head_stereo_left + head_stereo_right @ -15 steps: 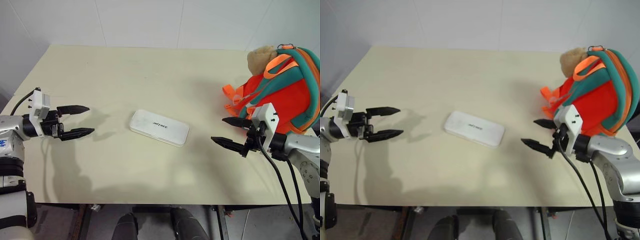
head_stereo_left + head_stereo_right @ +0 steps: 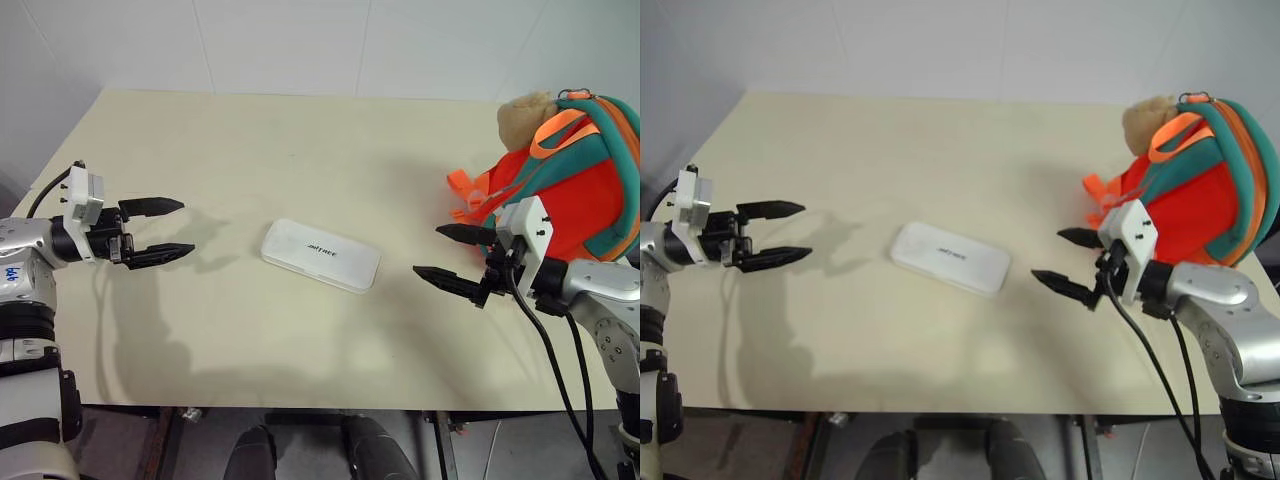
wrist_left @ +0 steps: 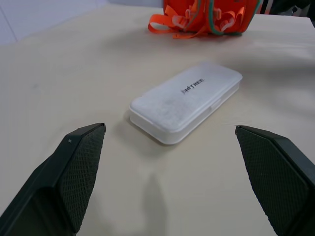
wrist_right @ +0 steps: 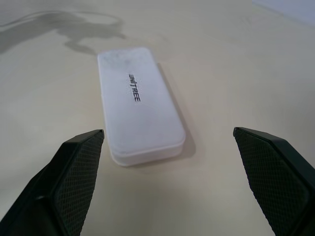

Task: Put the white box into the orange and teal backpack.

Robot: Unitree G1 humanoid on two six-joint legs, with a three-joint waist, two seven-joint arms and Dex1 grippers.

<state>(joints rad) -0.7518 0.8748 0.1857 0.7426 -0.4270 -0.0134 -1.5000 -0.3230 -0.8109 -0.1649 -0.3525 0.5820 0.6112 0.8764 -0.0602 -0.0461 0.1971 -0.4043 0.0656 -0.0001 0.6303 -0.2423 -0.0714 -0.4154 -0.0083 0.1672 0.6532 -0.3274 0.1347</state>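
Note:
The white box (image 2: 320,255) lies flat in the middle of the cream table, dark lettering on its lid; the wrist views show it too (image 3: 187,101) (image 4: 139,103). The orange and teal backpack (image 2: 575,175) sits at the table's right edge with a tan plush toy (image 2: 525,113) on top. My left gripper (image 2: 170,230) hovers open to the left of the box, pointing at it. From the right, my right gripper (image 2: 445,255) also points at the box, open, just in front of the backpack. Both grippers are empty and apart from the box.
Orange straps and buckles (image 2: 470,195) trail from the backpack onto the table toward the right gripper. A black cable (image 2: 560,370) hangs from the right wrist. The table's front edge (image 2: 320,405) runs close below both arms. A white wall stands behind.
The left gripper has moved slightly toward the box and a little up in the picture. The right gripper has shifted a short way left toward the box. The box and backpack have not moved.

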